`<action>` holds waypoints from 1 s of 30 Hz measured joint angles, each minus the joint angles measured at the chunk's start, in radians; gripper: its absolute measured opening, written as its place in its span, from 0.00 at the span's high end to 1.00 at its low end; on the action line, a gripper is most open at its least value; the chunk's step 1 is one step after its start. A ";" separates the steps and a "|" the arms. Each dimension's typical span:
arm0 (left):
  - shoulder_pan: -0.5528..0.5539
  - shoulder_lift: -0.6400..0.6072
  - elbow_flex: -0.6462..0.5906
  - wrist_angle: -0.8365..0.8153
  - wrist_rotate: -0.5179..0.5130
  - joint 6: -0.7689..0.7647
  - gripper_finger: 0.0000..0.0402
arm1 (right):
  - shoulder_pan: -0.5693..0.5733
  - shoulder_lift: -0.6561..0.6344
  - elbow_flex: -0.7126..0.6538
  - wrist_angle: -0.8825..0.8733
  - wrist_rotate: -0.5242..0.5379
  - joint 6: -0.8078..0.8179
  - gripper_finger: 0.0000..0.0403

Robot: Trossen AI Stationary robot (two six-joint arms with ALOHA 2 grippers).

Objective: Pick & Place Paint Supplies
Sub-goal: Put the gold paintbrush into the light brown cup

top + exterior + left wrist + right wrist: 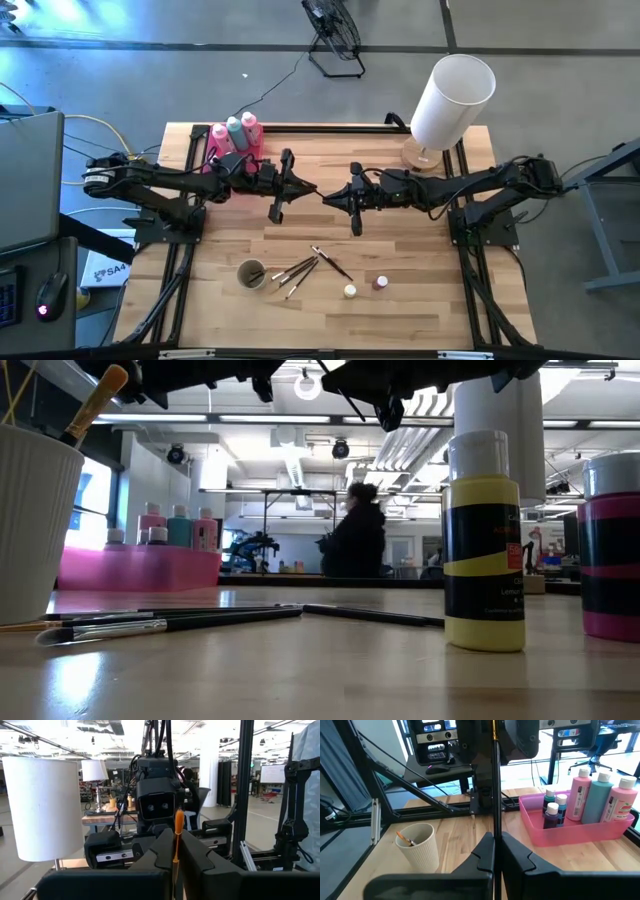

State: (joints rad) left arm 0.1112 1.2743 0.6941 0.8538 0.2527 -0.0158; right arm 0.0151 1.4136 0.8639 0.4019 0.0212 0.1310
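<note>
Brush (494,780) hangs mid-air over the table centre, pinched at opposite ends by the closed left gripper (303,187) and closed right gripper (335,196), so uneven pulling could snap or drop it.

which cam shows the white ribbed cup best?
Right wrist view: white ribbed cup sits whole and unobstructed, a brush handle inside. High view shows only its open top; low view crops it at the edge; left wrist view misses it.

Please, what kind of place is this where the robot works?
Probably a large open lab or workshop, not a home. Beyond the wooden table the low view shows long ceiling lights, exposed ducts and more benches, with a person standing there. The floor looks like bare concrete.
</note>
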 joint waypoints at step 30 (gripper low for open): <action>0.039 -0.348 -0.001 -0.505 -0.036 0.005 0.99 | -0.005 -0.299 0.000 -0.315 -0.072 0.085 0.51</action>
State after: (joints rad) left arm 0.1504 0.9262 0.6930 0.3488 0.2170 -0.0110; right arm 0.0105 1.1141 0.8642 0.0872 -0.0513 0.2161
